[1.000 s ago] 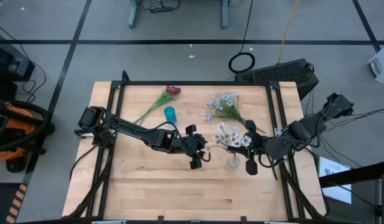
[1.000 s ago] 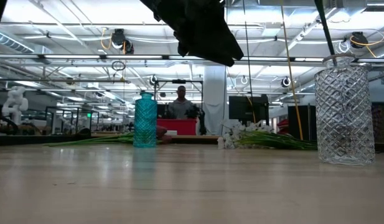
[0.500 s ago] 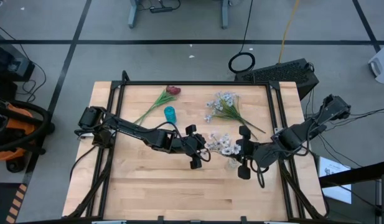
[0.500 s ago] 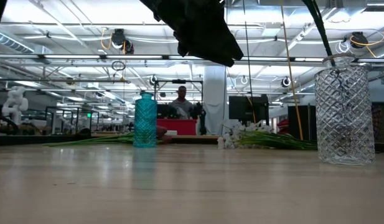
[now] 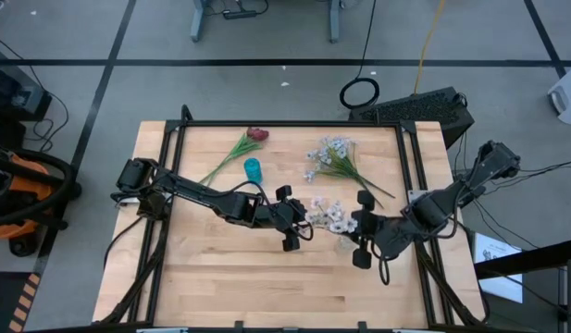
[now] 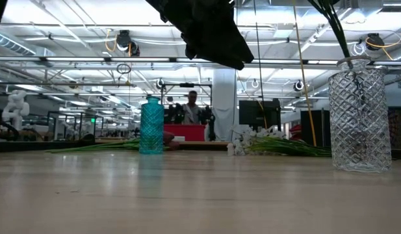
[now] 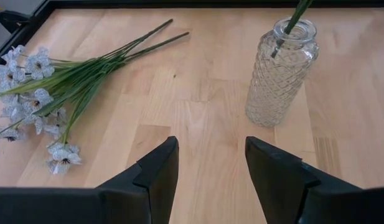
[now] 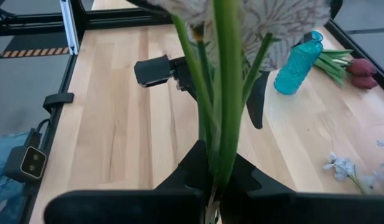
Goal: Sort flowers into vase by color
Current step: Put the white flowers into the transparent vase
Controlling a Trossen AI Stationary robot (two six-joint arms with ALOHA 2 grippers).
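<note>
**White flower spray going stem-first into the clear vase**

White flower spray (image 5: 328,215) hangs over the clear vase (image 5: 346,242), near the middle-right of the bench (image 5: 211,268); my right end effector (image 5: 362,239) is clamped tight on its green stems, blossoms tilted toward the left arm; low view shows the stems entering the vase mouth, but I can't tell how deep the ends sit.

Left end effector (image 5: 295,229) waits just beside the vase with nothing in it, fingers (image 7: 155,171) parted roughly halfway; left wrist view looks straight at the diamond-cut vase and the stem in its neck.

Still on the bench: second white spray (image 5: 333,159) lying flat behind the vase; red flower (image 5: 256,134) with its long stem near the far edge; small teal vase (image 5: 253,169) just beside that stem, empty as far as I can see.

Handling, my read: stems thin, wiry, very light; they should bend and spring rather than snap; blossom heads soft, so I'd keep off them; best hold is on the bundled stems low down, below the leaves. Spray looks top-heavy and could lean or flip out if released shallow; glass vase is narrow-necked and could tip if a stem drags the rim.
</note>
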